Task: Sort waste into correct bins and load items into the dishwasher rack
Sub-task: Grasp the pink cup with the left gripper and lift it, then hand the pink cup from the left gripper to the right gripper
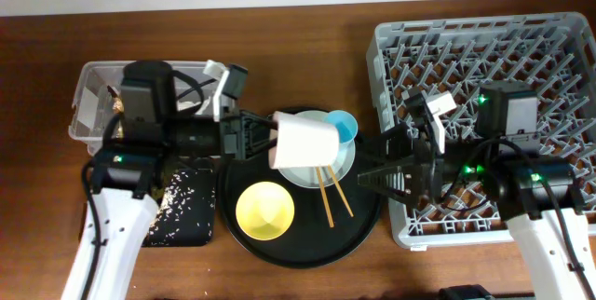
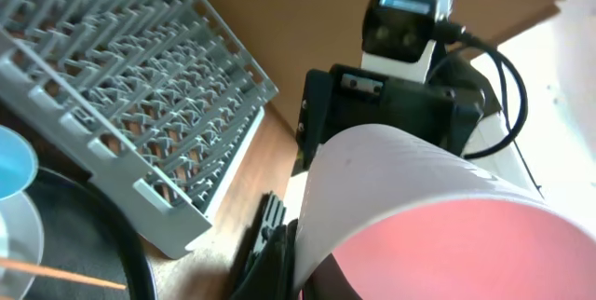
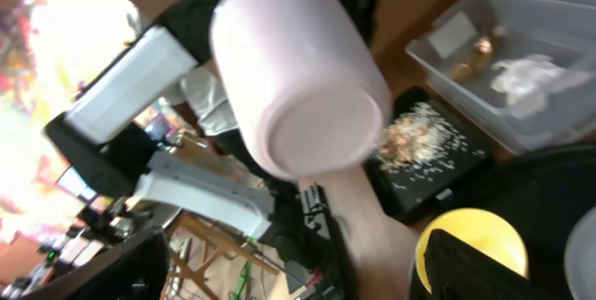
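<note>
My left gripper (image 1: 272,138) is shut on the rim of the pink cup (image 1: 305,142) and holds it on its side above the pale plate (image 1: 346,160). In the left wrist view the cup (image 2: 419,216) shows its pink inside, with the finger (image 2: 296,265) clamped on its wall. My right gripper (image 1: 371,168) is open and empty, pointing at the cup's base (image 3: 317,132) from the right. The blue cup (image 1: 343,129), yellow bowl (image 1: 264,211) and chopsticks (image 1: 331,193) lie on the round tray. The grey rack (image 1: 503,48) stands at the right.
The round black tray (image 1: 298,252) lies in the middle. The clear tub (image 1: 91,104) at the back left holds the tissue (image 3: 526,81) and wrapper (image 3: 475,58). The flat black tray (image 1: 186,209) carries rice scraps (image 3: 419,142). My right arm lies over the rack's front.
</note>
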